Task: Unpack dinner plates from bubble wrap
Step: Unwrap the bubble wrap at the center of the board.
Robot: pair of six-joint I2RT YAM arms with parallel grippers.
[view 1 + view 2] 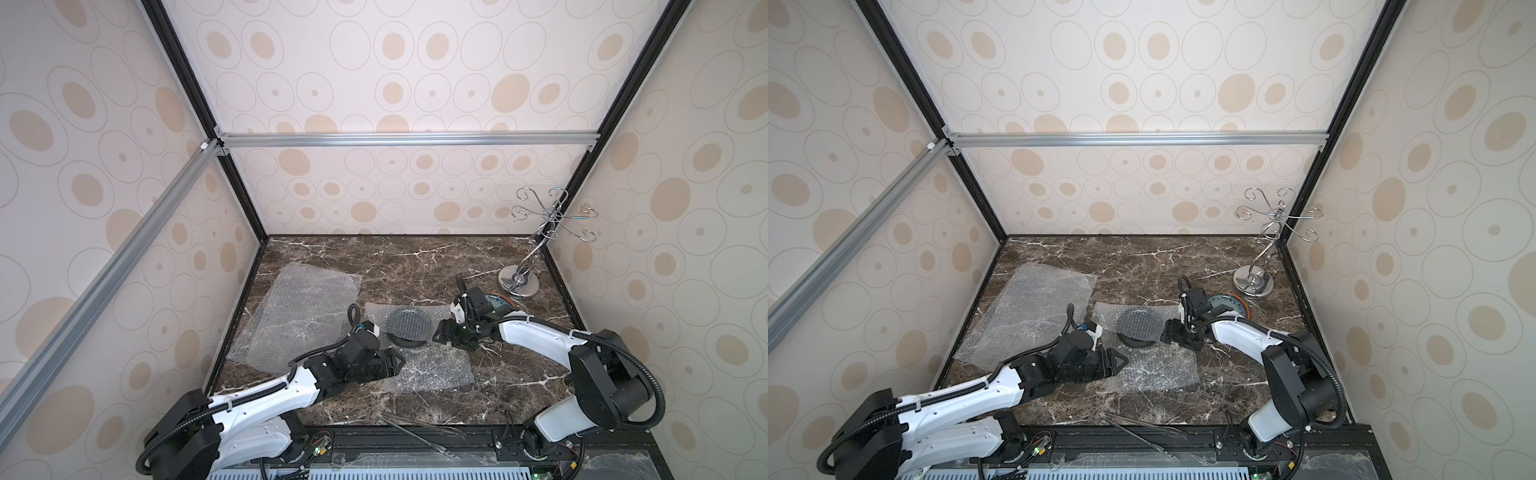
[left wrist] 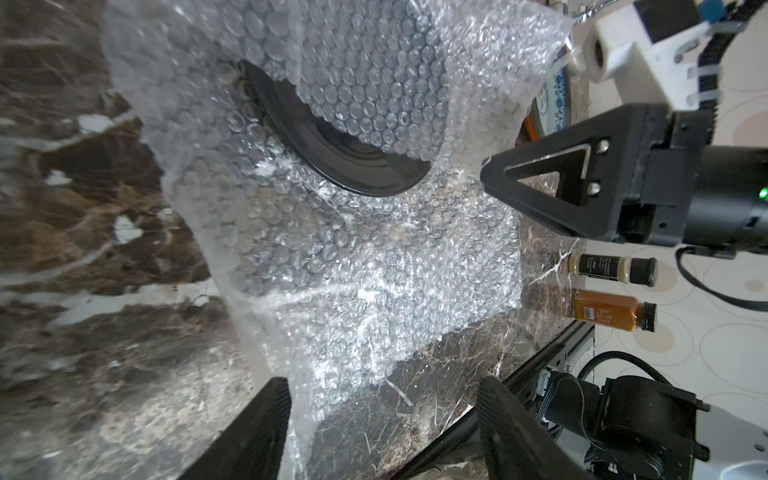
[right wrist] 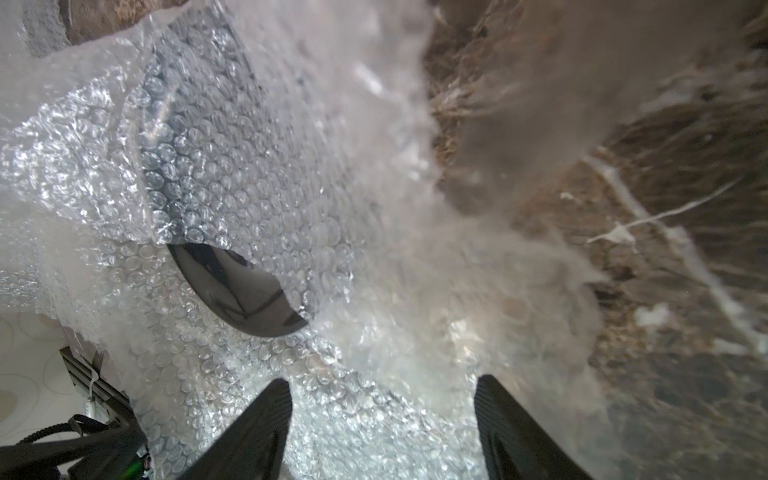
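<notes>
A black dinner plate (image 1: 405, 341) (image 1: 1133, 341) lies mid-table on a sheet of bubble wrap (image 1: 432, 370) (image 1: 1154, 372), with a flap of the wrap folded over most of it. In the wrist views its bare rim (image 2: 345, 166) (image 3: 241, 291) shows under the flap (image 3: 249, 166). My left gripper (image 1: 395, 360) (image 2: 382, 415) is open, low at the wrap's near-left edge. My right gripper (image 1: 439, 332) (image 3: 382, 415) is open just right of the plate, over the wrap. A pale green-rimmed plate (image 1: 498, 305) rests on an orange one behind the right wrist.
A second bubble wrap sheet (image 1: 299, 316) lies flat at the left. A wire stand with a shiny disc base (image 1: 519, 284) is in the back right corner. Metal tongs (image 1: 415, 432) lie at the front edge. Two spice bottles (image 2: 611, 270) stand by the right wall.
</notes>
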